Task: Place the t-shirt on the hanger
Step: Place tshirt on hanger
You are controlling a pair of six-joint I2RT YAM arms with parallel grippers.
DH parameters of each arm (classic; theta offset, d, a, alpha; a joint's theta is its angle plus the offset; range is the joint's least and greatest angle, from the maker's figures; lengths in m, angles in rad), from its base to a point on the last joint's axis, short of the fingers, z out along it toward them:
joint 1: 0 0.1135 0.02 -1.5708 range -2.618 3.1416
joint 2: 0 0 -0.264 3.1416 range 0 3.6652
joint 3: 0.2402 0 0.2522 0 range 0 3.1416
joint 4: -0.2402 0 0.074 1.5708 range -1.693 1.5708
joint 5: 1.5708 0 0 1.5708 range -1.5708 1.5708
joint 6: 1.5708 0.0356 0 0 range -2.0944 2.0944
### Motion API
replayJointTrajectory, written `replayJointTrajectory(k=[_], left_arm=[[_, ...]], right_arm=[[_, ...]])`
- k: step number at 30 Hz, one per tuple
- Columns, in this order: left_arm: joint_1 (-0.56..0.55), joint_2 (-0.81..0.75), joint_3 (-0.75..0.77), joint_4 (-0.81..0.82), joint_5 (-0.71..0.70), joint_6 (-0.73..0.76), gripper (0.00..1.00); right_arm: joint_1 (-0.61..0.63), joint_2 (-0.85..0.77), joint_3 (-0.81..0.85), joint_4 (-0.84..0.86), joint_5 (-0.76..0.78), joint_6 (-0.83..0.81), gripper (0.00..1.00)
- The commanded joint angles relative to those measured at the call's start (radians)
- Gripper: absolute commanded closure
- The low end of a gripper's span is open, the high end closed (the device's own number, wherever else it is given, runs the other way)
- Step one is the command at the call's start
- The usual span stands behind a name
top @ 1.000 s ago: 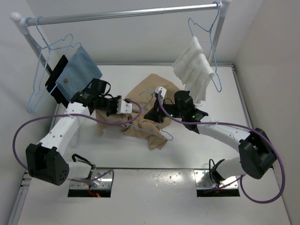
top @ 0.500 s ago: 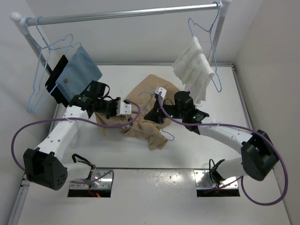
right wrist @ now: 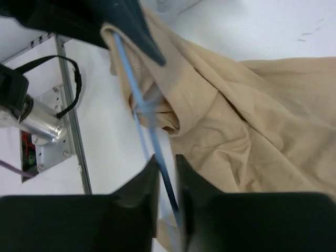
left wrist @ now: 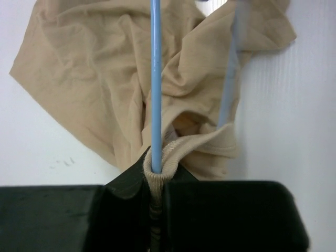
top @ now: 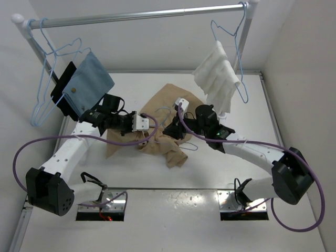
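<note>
The tan t-shirt [top: 157, 143] lies crumpled mid-table. The light-blue wire hanger [top: 190, 147] lies across it, partly buried in the cloth. My left gripper [top: 148, 123] is at the shirt's left side. In the left wrist view, the left gripper [left wrist: 156, 170] is shut on the ribbed collar of the t-shirt [left wrist: 94, 79], and the hanger [left wrist: 155, 79] wire runs through that collar loop. My right gripper [top: 171, 130] is at the shirt's middle. In the right wrist view, the right gripper [right wrist: 167, 168] is slightly open, with the hanger [right wrist: 137, 100] wire loose between its jaws beside the t-shirt [right wrist: 252, 115].
A metal rail [top: 142, 14] spans the back. A blue cloth [top: 86, 81] hangs from it at the left beside spare blue hangers [top: 44, 100]. A white towel [top: 218, 76] hangs on another hanger at the right. Walls close in on both sides.
The right gripper's jaws have parted a little around the hanger wire. The left gripper has shifted slightly with the collar, and the hanger's near corner moved toward the back.
</note>
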State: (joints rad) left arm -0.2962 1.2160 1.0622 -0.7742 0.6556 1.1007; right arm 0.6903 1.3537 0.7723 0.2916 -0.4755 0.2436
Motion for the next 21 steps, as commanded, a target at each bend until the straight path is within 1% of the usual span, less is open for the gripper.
replayJointTrajectory(k=[1, 2, 3, 5, 6, 7, 11, 12, 14, 16, 18, 21], left_arm=[[-0.034, -0.061, -0.001, 0.067, 0.159, -0.033, 1.0], [-0.034, -0.061, -0.011, 0.067, 0.159, -0.033, 1.0], [-0.034, -0.061, -0.011, 0.067, 0.159, -0.033, 1.0], [-0.034, -0.072, -0.034, 0.067, 0.159, -0.013, 1.0], [-0.034, -0.081, -0.044, 0.078, 0.159, -0.013, 1.0], [-0.034, -0.081, -0.062, 0.098, 0.159, -0.013, 1.0], [-0.034, -0.101, -0.1, 0.174, 0.116, -0.061, 1.0], [-0.034, -0.101, -0.1, 0.185, 0.105, -0.061, 1.0], [-0.034, -0.101, -0.119, 0.197, 0.075, -0.061, 1.0], [-0.034, -0.11, -0.119, 0.21, 0.062, -0.061, 1.0], [-0.034, -0.11, -0.128, 0.222, 0.053, -0.081, 1.0], [-0.034, -0.119, -0.14, 0.233, 0.042, -0.081, 1.0]], right_arm=[[-0.005, 0.002, -0.015, 0.011, 0.095, 0.043, 0.78], [-0.005, -0.007, -0.015, 0.001, 0.095, 0.043, 0.73], [-0.005, -0.007, -0.005, 0.001, 0.104, 0.043, 0.65], [-0.005, -0.007, -0.005, -0.026, 0.115, 0.043, 0.58], [-0.005, 0.002, -0.005, -0.026, 0.115, 0.043, 0.53], [-0.005, 0.002, -0.005, -0.037, 0.115, 0.043, 0.51], [-0.005, 0.012, 0.013, -0.051, 0.127, 0.052, 0.38], [-0.005, 0.012, 0.013, -0.061, 0.152, 0.077, 0.35], [-0.005, 0.002, 0.013, -0.062, 0.152, 0.088, 0.32], [-0.005, 0.002, 0.001, -0.049, 0.161, 0.088, 0.31], [-0.005, 0.002, 0.001, -0.037, 0.127, 0.088, 0.31], [-0.005, 0.002, 0.047, -0.103, 0.11, 0.088, 0.26]])
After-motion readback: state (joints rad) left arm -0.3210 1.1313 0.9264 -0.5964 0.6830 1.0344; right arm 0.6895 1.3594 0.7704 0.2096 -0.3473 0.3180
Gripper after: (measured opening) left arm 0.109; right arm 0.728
